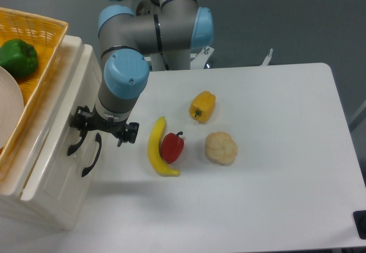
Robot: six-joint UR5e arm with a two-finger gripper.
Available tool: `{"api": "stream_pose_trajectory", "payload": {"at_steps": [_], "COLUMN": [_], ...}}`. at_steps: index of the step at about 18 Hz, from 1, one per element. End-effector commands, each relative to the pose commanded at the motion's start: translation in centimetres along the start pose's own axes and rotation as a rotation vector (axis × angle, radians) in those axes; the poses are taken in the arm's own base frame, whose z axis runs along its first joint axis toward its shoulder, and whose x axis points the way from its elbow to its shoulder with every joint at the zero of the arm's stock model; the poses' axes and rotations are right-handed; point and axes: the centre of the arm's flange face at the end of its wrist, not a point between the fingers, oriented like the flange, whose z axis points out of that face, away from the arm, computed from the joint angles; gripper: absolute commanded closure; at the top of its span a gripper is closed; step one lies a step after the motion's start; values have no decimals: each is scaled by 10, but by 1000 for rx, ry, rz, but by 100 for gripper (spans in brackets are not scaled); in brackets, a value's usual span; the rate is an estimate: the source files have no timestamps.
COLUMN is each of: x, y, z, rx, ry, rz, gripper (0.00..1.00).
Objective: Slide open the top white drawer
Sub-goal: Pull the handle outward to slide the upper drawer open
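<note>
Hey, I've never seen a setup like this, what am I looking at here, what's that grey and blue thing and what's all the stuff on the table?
One fixed camera looks down at a white table. The grey and blue thing is a robot arm; its black gripper sits at the curved black handle of the top white drawer in a cream cabinet. The fingers are not closed on it. On the table lie a banana, a red pepper, a yellow pepper and a bread roll. A wicker basket on the cabinet holds a green pepper.
</note>
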Motion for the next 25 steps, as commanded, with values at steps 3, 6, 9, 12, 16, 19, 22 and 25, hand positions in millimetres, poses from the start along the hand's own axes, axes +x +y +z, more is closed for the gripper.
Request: {"api": "stream_pose_trajectory", "payload": {"at_steps": [3, 6, 9, 12, 16, 19, 22, 25], "x": [1, -1, -7, -13, -24, -32, -40, -51], "y": [-1, 0, 0, -1, -1, -1, 0, 1], "z": [-4, -4, -6, -10, -15, -17, -19, -23], "rx": [7, 6, 8, 14, 20, 25, 26, 33], "ry": [-2, -4, -7, -17, -19, -20, -22, -24], "rz": [21, 27, 27, 30, 34, 33, 45, 39], "gripper": [0, 0, 0, 0, 0, 0, 0, 0]}}
